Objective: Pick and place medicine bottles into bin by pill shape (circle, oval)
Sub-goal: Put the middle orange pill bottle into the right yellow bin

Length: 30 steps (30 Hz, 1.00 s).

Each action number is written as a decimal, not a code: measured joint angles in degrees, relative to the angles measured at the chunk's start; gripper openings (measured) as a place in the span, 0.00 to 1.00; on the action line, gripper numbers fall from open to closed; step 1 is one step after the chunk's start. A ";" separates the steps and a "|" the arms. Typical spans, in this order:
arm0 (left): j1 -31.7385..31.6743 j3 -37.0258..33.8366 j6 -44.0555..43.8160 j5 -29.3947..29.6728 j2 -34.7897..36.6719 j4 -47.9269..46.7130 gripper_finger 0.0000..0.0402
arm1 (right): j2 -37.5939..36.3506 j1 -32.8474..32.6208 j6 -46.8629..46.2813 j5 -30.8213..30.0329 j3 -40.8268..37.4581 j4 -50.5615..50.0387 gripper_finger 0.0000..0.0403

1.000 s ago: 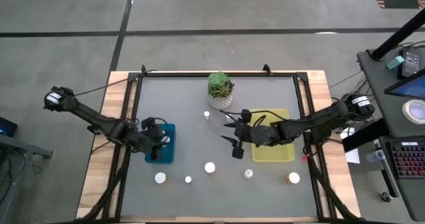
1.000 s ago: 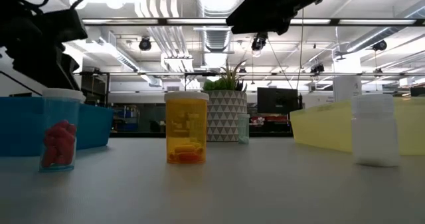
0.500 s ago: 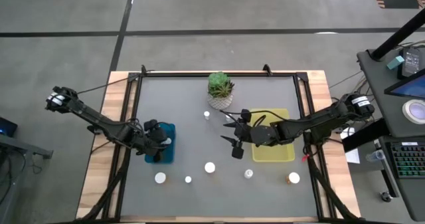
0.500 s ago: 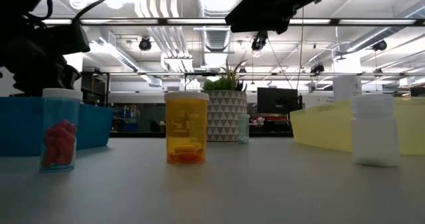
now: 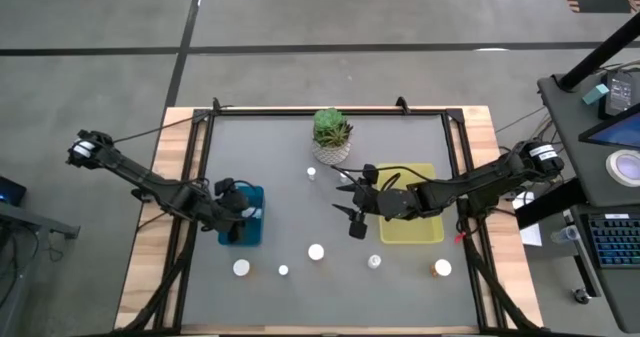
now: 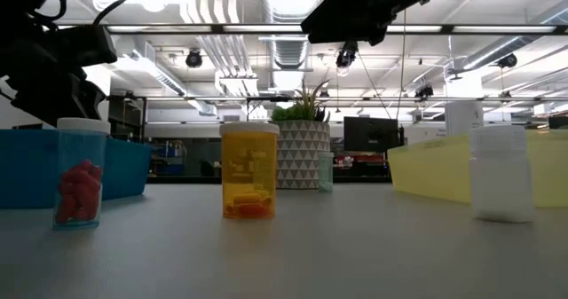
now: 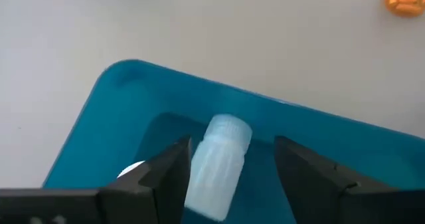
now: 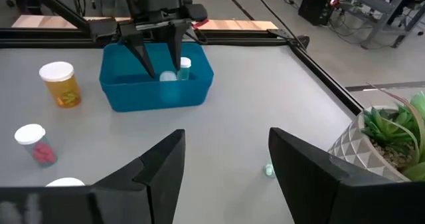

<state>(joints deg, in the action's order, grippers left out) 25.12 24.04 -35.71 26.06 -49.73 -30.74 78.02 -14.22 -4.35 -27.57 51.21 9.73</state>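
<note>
Centrally in the left wrist view, the left gripper [image 7: 229,174] stands over the blue bin [image 7: 119,98], its two dark fingers [image 7: 169,171] spread apart with a pale bottle [image 7: 216,167] between them. Gaps show on both sides of the bottle, so the fingers appear released rather than clamped; the bottle lies inside the bin, its cap pointing away from the gripper and its long axis roughly in line with the fingers. A second white cap [image 7: 133,169] shows at the lower left of that frame, also in the bin.

In the high view the left gripper [image 5: 243,213] sits at centre left over the blue bin [image 5: 241,237]. The right gripper [image 5: 350,199] hovers mid-frame with fingers parted and nothing between them, just left of the yellow bin [image 5: 410,232].

Remaining bottles lie along the lower part of the high view: one white cap [image 5: 241,268] and a smaller one [image 5: 283,271] below the blue bin, nearer the left arm; a cap [image 5: 316,251] and another [image 5: 373,262] below the right gripper, nearer that arm; an amber bottle [image 5: 442,268] at lower right. A tiny bottle [image 5: 311,173] stands beside the plant pot [image 5: 331,137], above and left of the right gripper.
</note>
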 joint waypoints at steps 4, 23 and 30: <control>0.00 0.29 0.01 -0.02 1.15 -0.33 0.49 | 0.00 0.00 0.01 0.00 -0.01 -0.01 0.52; 0.01 12.24 13.55 2.52 0.95 3.59 0.49 | 0.00 0.00 -3.28 0.00 -0.01 -0.22 0.51; -0.03 13.13 37.38 3.08 0.91 20.21 0.49 | 0.00 0.00 -7.34 0.00 -0.01 -0.43 0.51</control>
<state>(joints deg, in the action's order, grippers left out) 25.09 37.17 1.67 29.15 -48.82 -10.53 78.02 -14.21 -11.69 -27.57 51.20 9.30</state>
